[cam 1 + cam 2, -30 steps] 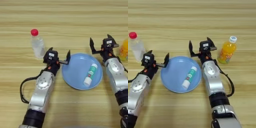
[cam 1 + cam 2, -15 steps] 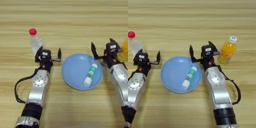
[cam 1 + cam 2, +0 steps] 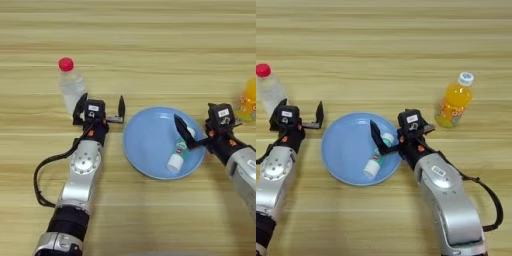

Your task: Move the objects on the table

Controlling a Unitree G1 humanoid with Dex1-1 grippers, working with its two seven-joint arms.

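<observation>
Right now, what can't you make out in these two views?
- Orange drink bottle: cut by the right edge, left eye view.
- Tube on the blue plate: label too small; right gripper overlaps its upper end.
- Clear bottle: base hidden behind the left gripper.

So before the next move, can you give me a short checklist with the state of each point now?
1. Left gripper open, beside the clear bottle: ok.
2. Clear bottle upright, red cap on: ok.
3. Right gripper open, over the right part of the blue plate at the white tube: ok.
4. Tube inside the plate, lying down: ok.
5. Whether the right gripper touches the tube: cannot tell.
6. Orange bottle upright on the table, apart from both grippers: ok.
</observation>
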